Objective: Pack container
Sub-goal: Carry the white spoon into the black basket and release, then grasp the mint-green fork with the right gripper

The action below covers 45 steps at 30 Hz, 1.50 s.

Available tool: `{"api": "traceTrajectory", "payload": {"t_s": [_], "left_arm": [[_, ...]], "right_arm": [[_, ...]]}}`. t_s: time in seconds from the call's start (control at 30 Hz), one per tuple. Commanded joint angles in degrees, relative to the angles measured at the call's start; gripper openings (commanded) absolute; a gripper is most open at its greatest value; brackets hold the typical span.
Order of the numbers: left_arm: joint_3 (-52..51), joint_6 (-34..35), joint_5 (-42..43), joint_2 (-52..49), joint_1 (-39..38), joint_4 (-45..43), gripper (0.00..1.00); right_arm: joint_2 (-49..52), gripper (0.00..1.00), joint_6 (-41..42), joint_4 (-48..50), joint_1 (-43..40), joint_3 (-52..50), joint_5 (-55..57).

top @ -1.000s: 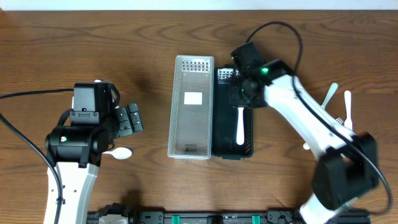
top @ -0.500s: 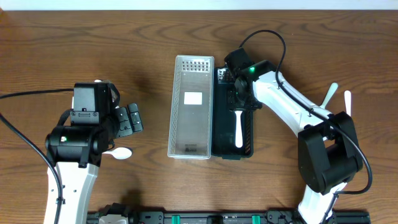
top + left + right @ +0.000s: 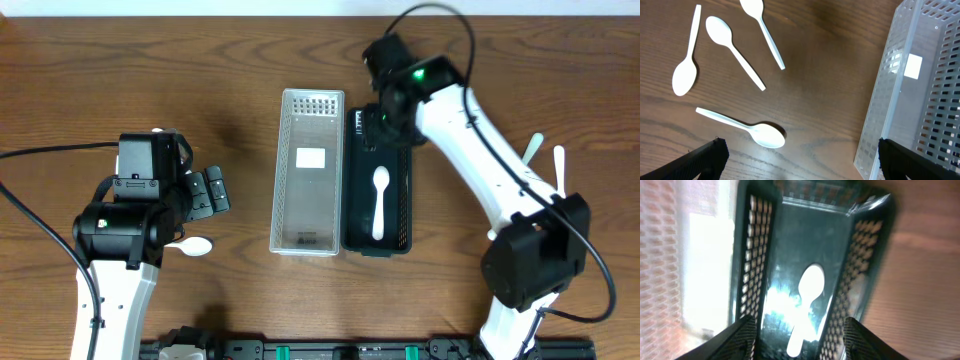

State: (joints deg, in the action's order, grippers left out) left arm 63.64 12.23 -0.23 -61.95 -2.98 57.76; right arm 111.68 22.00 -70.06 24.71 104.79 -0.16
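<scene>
- At mid-worktop [image 3: 120,60]: black container [image 3: 350,205], long axis running from the far edge toward the robot, its left wall touching a clear basket [image 3: 310,215] set parallel to it.
- White spoon [image 3: 378,205]: lies flat on the black container's floor, along its length and only slightly skewed. The bowl points to the far end, the handle toward the robot.
- Right jaws: spread apart, pinching nothing, hanging over the container's far end above the spoon's bowl [image 3: 810,287].
- Left jaws: spread wide and empty, over the left side of the worktop.
- Four loose spoons [image 3: 735,52]: scattered on the wood left of the basket, pointing various ways.
- More white cutlery [image 3: 558,165]: right side, well apart from the container.
</scene>
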Motion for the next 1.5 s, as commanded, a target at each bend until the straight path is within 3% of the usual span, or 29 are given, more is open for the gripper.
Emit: {"api": "traceTrajectory", "payload": {"t_s": [0.0, 0.2, 0.53, 0.93, 1.47], "left_arm": [[1.0, 0.3, -0.5, -0.2, 0.4, 0.1, 0.98], [1.0, 0.3, -0.5, -0.2, 0.4, 0.1, 0.98], [1.0, 0.3, -0.5, -0.2, 0.4, 0.3, 0.98], [1.0, 0.3, -0.5, -0.2, 0.4, 0.3, 0.98], [1.0, 0.3, -0.5, -0.2, 0.4, 0.3, 0.98]], "right_arm": [[-3.5, 0.65, -0.3, -1.7, -4.8, 5.1, 2.4], [-6.3, 0.72, 3.3, -3.3, -17.6, 5.7, 3.5], [-1.7, 0.76, 4.1, -2.4, -35.2, 1.5, 6.2], [7.6, 0.75, 0.6, 5.5, -39.5, -12.4, 4.2], [14.0, 0.75, -1.5, 9.4, -39.8, -13.5, 4.2]]}}
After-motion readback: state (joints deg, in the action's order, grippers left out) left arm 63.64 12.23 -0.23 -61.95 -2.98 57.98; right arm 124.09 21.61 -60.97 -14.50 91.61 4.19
